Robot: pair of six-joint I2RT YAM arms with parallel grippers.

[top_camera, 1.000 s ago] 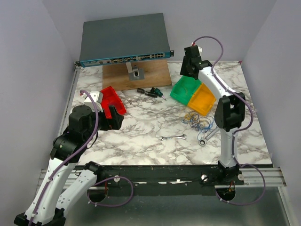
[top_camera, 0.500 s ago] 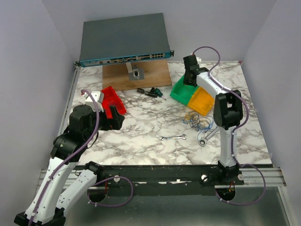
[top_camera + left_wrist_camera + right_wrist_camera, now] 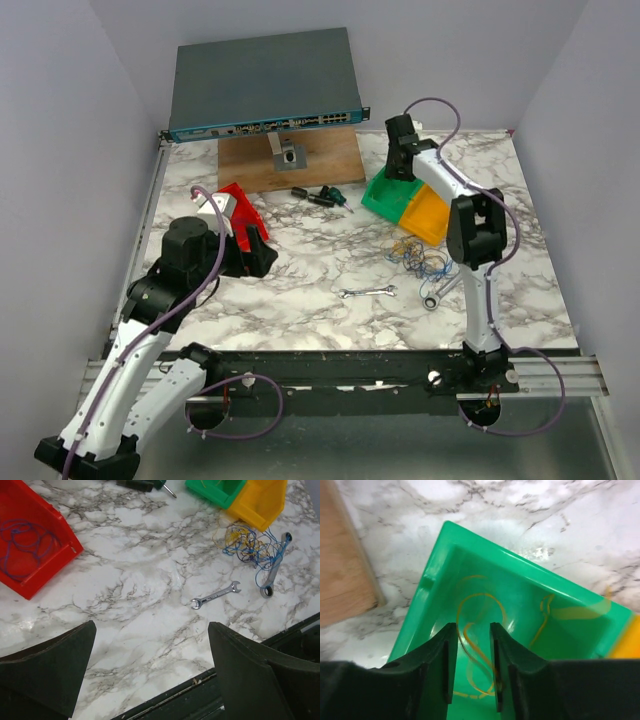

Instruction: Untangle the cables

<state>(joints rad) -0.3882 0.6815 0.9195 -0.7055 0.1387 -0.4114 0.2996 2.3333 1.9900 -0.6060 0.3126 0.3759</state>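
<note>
arms [image 3: 478, 300]: white links, black joints | wiring [image 3: 432, 99]: purple (looping) | fingers [image 3: 250, 675]: black

The top camera looks down from behind over the whole table [image 3: 300, 285]. Left wrist views it nearer, cables [image 3: 247, 545] upper right; right wrist hangs close over the green bin [image 3: 520, 595].

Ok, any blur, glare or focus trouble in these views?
Top external: even light, soft shadows, marble table sharp. Left wrist: wrench crisp, left fingers dark and soft near the lens, mild glare on the marble lower left. Right wrist: yellow cable smeared into a streak at the right rim of the green bin, sheen on its floor.
</note>
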